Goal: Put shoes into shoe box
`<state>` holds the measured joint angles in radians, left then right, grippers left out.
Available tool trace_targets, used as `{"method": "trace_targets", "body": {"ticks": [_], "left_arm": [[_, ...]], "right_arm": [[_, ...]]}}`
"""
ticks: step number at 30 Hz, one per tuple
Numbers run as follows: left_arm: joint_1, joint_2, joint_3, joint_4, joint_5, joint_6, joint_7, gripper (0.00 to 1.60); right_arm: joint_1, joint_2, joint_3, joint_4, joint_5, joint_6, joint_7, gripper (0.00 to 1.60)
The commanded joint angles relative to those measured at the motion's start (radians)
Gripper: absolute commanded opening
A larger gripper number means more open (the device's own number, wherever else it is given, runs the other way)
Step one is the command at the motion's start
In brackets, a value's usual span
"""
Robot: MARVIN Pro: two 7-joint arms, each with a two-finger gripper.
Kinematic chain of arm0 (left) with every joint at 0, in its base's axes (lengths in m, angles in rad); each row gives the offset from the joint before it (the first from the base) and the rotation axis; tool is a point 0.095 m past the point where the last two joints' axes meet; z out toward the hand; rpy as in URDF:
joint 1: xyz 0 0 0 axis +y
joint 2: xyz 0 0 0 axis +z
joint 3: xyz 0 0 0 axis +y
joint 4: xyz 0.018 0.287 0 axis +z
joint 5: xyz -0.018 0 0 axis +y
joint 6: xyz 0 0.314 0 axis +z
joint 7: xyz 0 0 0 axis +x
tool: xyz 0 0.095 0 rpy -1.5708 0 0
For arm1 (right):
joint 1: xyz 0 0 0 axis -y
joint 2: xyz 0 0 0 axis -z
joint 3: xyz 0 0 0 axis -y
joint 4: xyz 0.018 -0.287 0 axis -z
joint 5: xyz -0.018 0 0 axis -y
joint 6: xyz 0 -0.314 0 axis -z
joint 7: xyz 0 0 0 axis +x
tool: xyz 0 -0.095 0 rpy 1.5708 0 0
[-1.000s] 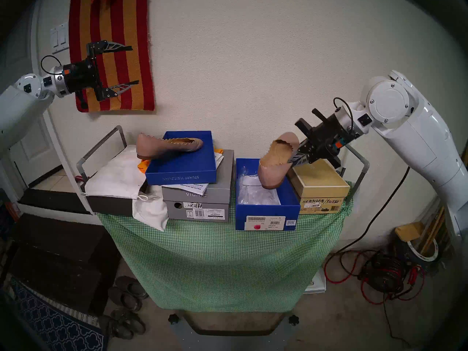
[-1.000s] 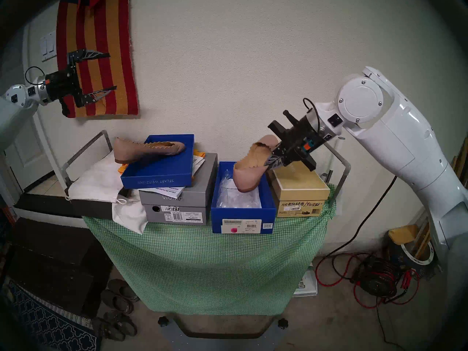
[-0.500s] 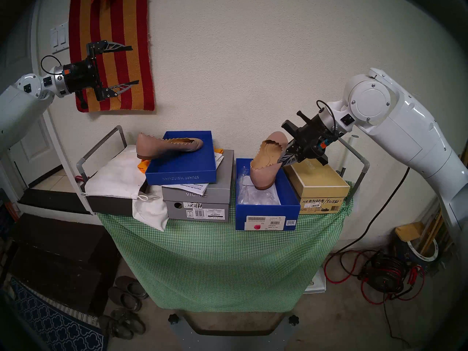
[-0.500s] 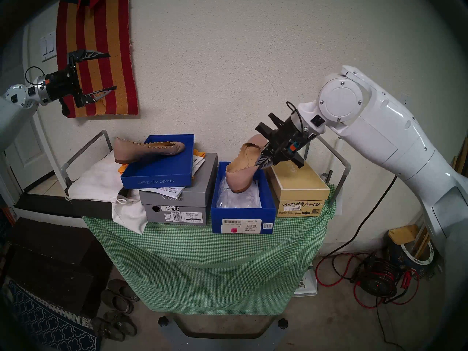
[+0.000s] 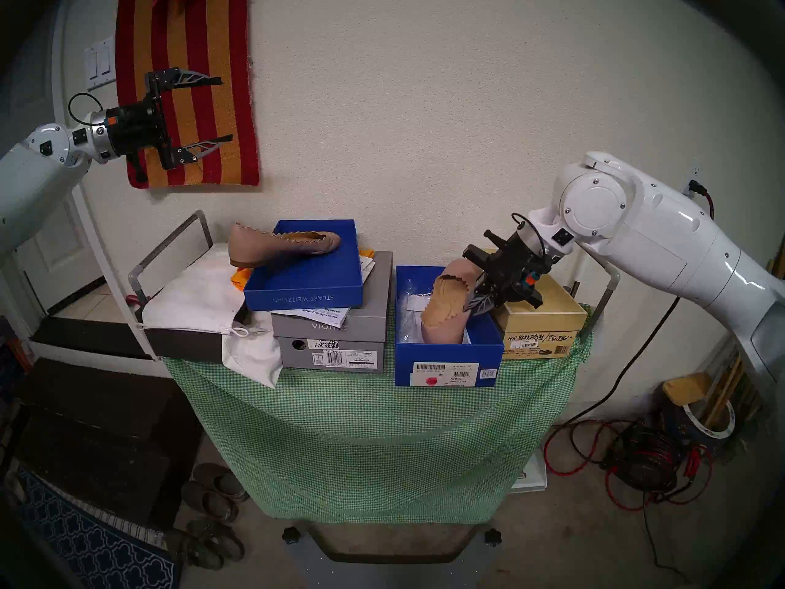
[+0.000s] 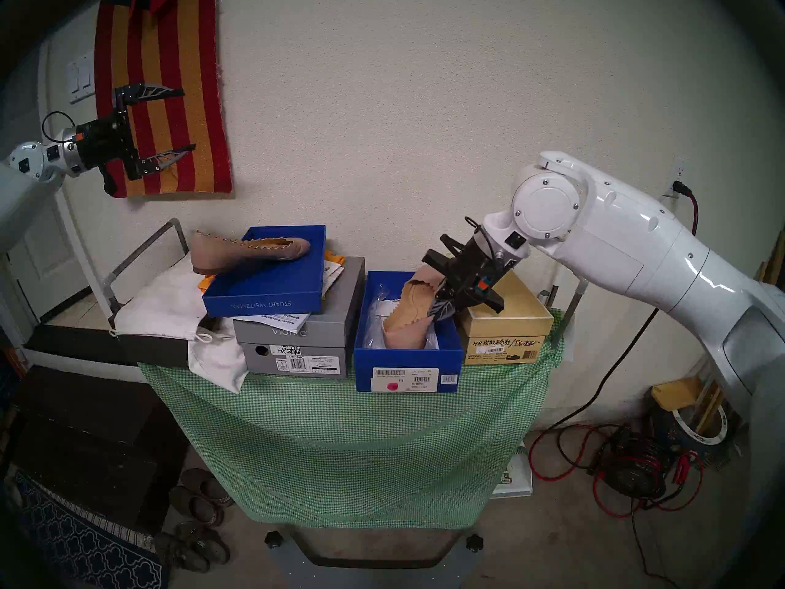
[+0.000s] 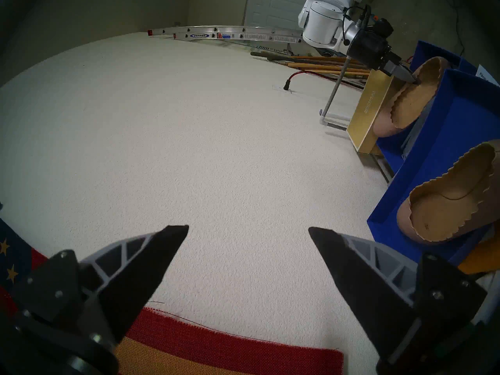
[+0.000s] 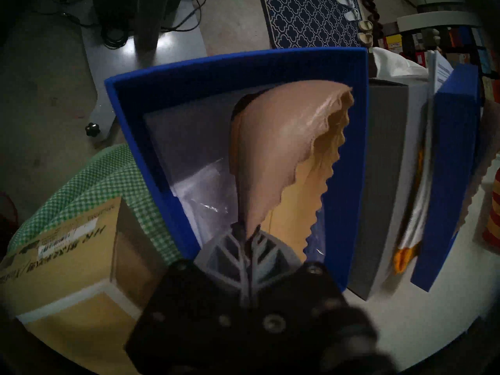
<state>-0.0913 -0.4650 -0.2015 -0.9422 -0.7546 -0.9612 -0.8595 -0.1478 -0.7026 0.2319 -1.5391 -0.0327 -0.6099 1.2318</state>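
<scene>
While parked idle at nine o'clock, left gripper (image 5: 204,110) spread wide, empty. At eleven, second flat (image 5: 283,244) waiting on the blue lid (image 5: 306,292). At two, right gripper (image 5: 478,305) clamped on first flat (image 5: 446,312), half sunk into shoe box (image 5: 448,356). Roughly halfway; release and second flat left.

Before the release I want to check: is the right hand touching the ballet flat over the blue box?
Touching. The right wrist view shows the right hand shut on the scalloped edge of the ballet flat.
</scene>
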Motion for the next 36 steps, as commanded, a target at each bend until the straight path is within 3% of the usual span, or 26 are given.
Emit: {"method": "trace_targets", "body": {"ticks": [1, 3, 5, 6, 7, 10, 14, 16, 18, 28, 31, 36], "left_arm": [[0.0, 0.0, 0.001, 0.001, 0.001, 0.001, 0.0, 1.6], [0.0, 0.0, 0.001, 0.001, 0.001, 0.001, -0.001, 1.6], [0.0, 0.0, 0.001, 0.001, 0.001, 0.001, -0.001, 1.6], [0.0, 0.0, 0.001, 0.001, 0.001, 0.001, -0.001, 1.6], [0.0, 0.0, 0.001, 0.001, 0.001, 0.001, -0.001, 1.6], [0.0, 0.0, 0.001, 0.001, 0.001, 0.001, -0.001, 1.6], [0.0, 0.0, 0.001, 0.001, 0.001, 0.001, -0.001, 1.6], [0.0, 0.0, 0.001, 0.001, 0.001, 0.001, -0.001, 1.6], [0.0, 0.0, 0.001, 0.002, 0.001, 0.001, -0.001, 1.6], [0.0, 0.0, 0.001, 0.002, 0.001, 0.001, -0.001, 1.6], [0.0, 0.0, 0.001, 0.002, 0.001, 0.001, -0.001, 1.6], [0.0, 0.0, 0.001, 0.002, 0.001, 0.001, -0.001, 1.6]], "right_arm": [[0.079, 0.012, -0.096, 0.024, 0.018, -0.032, 0.111, 0.0], [0.093, 0.015, -0.126, 0.033, 0.02, -0.04, 0.086, 0.0], [0.113, 0.007, -0.152, 0.044, 0.037, -0.05, 0.117, 0.38], [0.113, 0.007, -0.152, 0.044, 0.037, -0.05, 0.117, 0.38], [0.124, 0.011, -0.174, 0.046, 0.031, -0.055, 0.075, 0.51], [0.147, 0.007, -0.211, 0.058, 0.04, -0.065, 0.065, 0.73], [0.19, 0.003, -0.262, 0.08, 0.052, -0.079, 0.05, 0.79], [0.216, 0.003, -0.28, 0.09, 0.061, -0.086, 0.039, 1.03], [0.243, -0.001, -0.298, 0.1, 0.076, -0.092, 0.02, 1.12], [0.359, -0.022, -0.37, 0.134, 0.163, -0.115, 0.017, 1.29], [0.374, -0.025, -0.383, 0.146, 0.166, -0.12, -0.027, 1.26], [0.44, -0.04, -0.444, 0.164, 0.214, -0.129, -0.023, 1.23]]}}
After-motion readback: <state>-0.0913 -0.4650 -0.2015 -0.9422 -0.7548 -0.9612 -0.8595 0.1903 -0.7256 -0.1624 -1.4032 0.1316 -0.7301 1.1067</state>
